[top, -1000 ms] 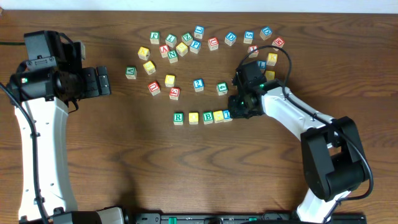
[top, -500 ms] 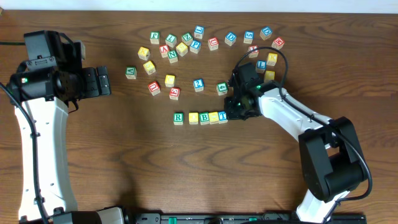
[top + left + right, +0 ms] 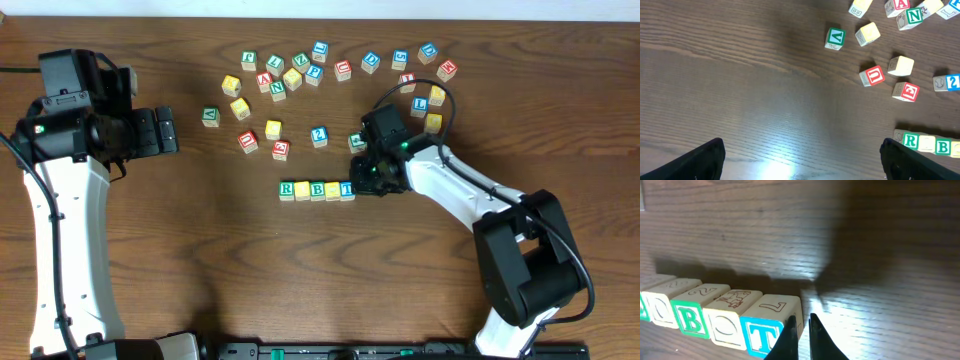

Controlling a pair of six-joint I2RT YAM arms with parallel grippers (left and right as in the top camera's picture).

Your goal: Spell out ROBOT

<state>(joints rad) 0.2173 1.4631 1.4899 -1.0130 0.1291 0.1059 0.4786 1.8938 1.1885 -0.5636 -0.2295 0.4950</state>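
The five ROBOT cubes stand in one tight row: green R (image 3: 287, 188), a yellow cube (image 3: 302, 190), green B (image 3: 318, 190), a second yellow cube (image 3: 333, 190) and blue T (image 3: 347, 189). My right gripper (image 3: 362, 184) is shut with nothing between its fingers, and its tips (image 3: 801, 340) rest against the right side of the T cube (image 3: 762, 335). The B (image 3: 690, 317) and the O-faced cube (image 3: 727, 322) sit to the left of the T. My left gripper (image 3: 165, 130) hangs open over bare wood at the far left, away from the row. The R (image 3: 910, 140) shows by its right finger (image 3: 905, 160).
Several loose letter cubes lie scattered behind the row, among them a green V (image 3: 210, 117), a red U (image 3: 248, 141), a blue 2 (image 3: 319, 136) and a green cube (image 3: 356, 141) just behind my right wrist. More cubes line the back (image 3: 343, 70).
My right gripper has slid left with the T cube ahead of it, closing the gaps so the row sits packed against the R. The left arm has not moved.
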